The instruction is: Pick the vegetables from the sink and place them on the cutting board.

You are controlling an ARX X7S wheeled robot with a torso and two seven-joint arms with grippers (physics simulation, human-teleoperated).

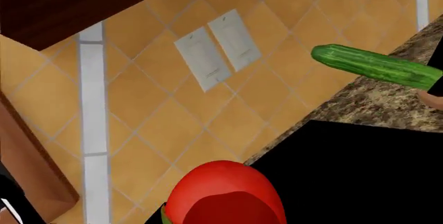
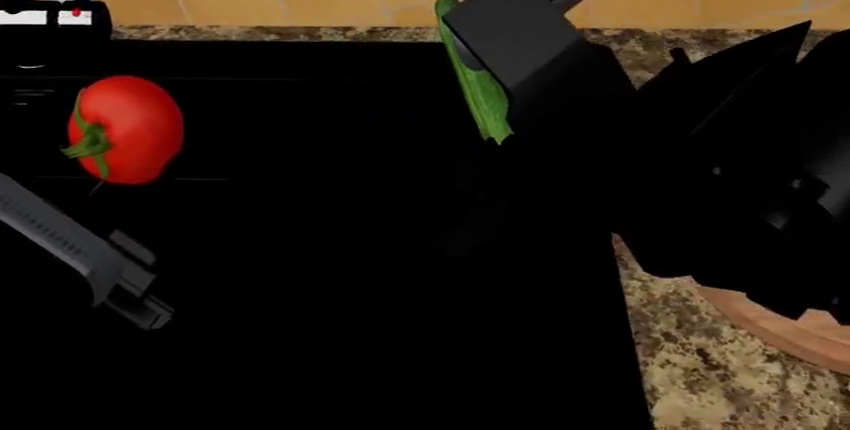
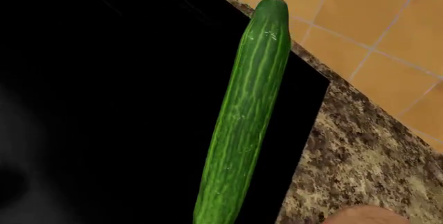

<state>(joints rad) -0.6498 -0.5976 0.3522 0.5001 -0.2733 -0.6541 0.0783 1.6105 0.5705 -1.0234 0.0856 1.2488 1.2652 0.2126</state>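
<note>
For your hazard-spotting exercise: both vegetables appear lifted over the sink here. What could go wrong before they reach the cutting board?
1. The cucumber hangs long and tilted from the right gripper; it could swing or slip back into the sink.
2. The cutting board is mostly hidden behind the right arm, so the drop may miss it.
3. The tomato is round and glossy; the left gripper's hold on it is not clearly visible, so it may roll free.

Both arms are showing matte black, boxy and angular; the left gripper (image 2: 119, 281) is catching grey highlights along ridged edges.
</note>
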